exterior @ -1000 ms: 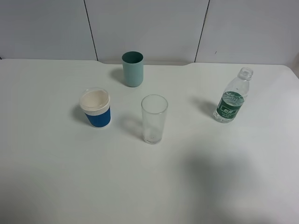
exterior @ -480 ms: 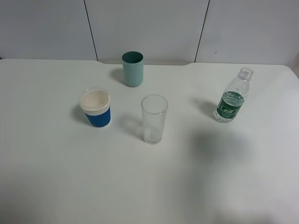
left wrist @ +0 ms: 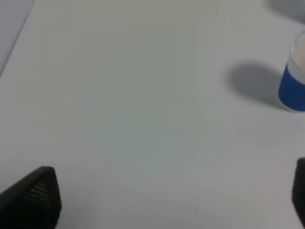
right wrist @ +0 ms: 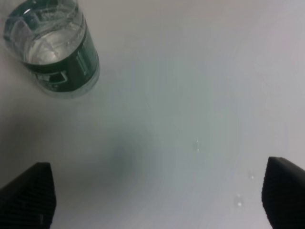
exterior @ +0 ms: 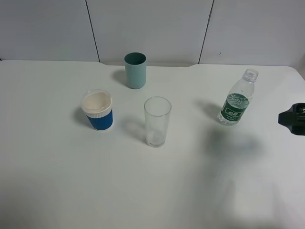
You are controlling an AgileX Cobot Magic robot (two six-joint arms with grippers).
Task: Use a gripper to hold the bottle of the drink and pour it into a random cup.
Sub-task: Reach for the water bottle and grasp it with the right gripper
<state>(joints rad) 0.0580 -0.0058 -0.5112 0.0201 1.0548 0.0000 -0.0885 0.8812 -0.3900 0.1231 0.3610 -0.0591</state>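
Early stage. Bottle (exterior: 235, 106) stands upright near the table's (exterior: 47, 181) right edge, not yet grasped; right gripper (right wrist: 157, 195) hovers near it, jaws wide (holding nothing). Cup (exterior: 157, 121), mid-table, appears empty. Grasp and pour remain.

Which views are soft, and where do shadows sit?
Exterior high: sharp, even light; a diffuse shadow on the table, camera-side of the bottle. Left wrist: soft throughout, blue-sleeved cup blurred at the frame edge. Right wrist: bottle moderately sharp, tool fingertips out of focus.
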